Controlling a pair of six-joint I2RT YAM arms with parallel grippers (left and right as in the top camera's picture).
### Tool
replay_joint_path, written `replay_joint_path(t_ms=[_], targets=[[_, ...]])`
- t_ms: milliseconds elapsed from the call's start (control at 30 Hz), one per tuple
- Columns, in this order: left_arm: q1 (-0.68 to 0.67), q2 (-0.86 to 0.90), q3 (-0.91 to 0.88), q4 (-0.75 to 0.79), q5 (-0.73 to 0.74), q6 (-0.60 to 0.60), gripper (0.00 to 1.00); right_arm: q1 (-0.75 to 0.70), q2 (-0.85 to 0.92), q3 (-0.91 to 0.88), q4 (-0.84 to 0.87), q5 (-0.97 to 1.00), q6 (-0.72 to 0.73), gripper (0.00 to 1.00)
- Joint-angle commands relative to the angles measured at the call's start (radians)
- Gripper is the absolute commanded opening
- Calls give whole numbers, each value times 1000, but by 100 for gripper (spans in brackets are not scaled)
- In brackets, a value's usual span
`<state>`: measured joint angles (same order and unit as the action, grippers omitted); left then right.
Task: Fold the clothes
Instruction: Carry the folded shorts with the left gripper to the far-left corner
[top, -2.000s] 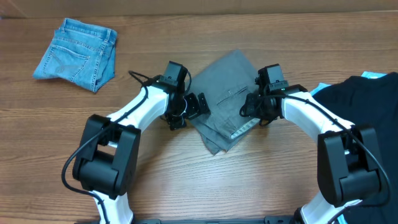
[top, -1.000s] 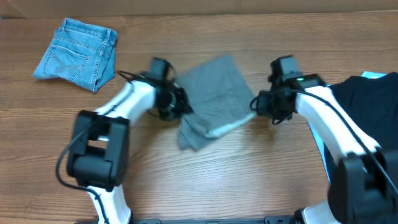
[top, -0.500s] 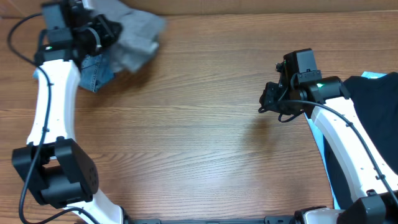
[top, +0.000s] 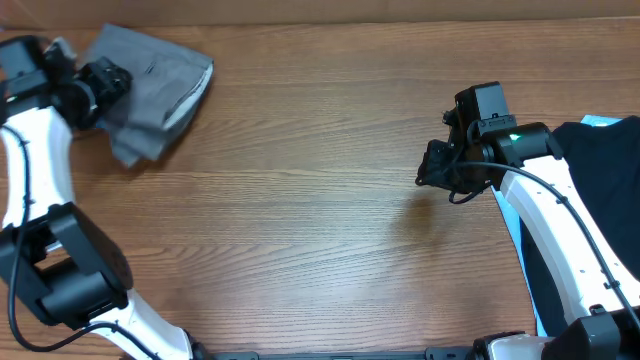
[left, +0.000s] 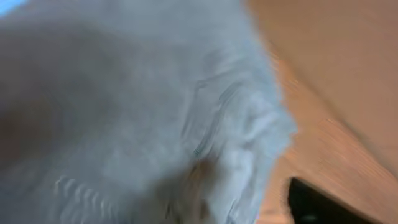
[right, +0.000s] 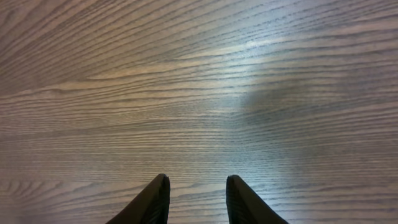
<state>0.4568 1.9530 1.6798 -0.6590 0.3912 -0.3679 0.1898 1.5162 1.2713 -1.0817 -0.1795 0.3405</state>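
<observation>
Left claw: My left claw (top: 105, 82) is at the table's far left corner, moving above the shorts. My wrist view is a blur of grey cloth, so I cannot tell whether the jaws are clamped on the fabric or free of it.
Grey shorts: The grey shorts (top: 155, 72) sit in a compact bundle in that corner, pale lining showing at one edge. They look folded to me.
Table: The wooden table (top: 300, 220) is bare wood across its middle.
Right claw: My right claw (top: 430, 168) hovers over bare wood right of centre, its jaws parted with nothing between them.
Black garment: A black garment (top: 600, 180) lies spread loosely at the right edge, beside my right arm.
Progress: By my reckoning the shorts are done or nearly so, and the black garment has yet to be folded.
</observation>
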Motion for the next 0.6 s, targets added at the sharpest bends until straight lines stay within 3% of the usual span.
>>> replay_joint_path(t_ms=[0, 167, 233, 300, 367, 400, 567], targets=[[142, -6, 72, -130, -31, -14, 100, 0, -1, 9, -4, -5, 5, 33], [275, -6, 130, -275, 72, 14, 99, 0, -1, 9, -5, -5, 4, 34], [300, -10, 137, -309, 125, 50, 90, 0, -1, 9, -2, -5, 4, 34], [304, -15, 137, -330, 168, 92, 68, 0, -1, 9, 0, -5, 4, 34], [285, -16, 137, -351, 172, 146, 17, 0, -1, 9, 2, -5, 4, 34], [268, -16, 137, -361, 149, 160, 4, 0, 0, 9, 2, -5, 4, 34], [132, 5, 127, -345, -60, 211, 4, 0, 0, 9, 2, -5, 5, 34]])
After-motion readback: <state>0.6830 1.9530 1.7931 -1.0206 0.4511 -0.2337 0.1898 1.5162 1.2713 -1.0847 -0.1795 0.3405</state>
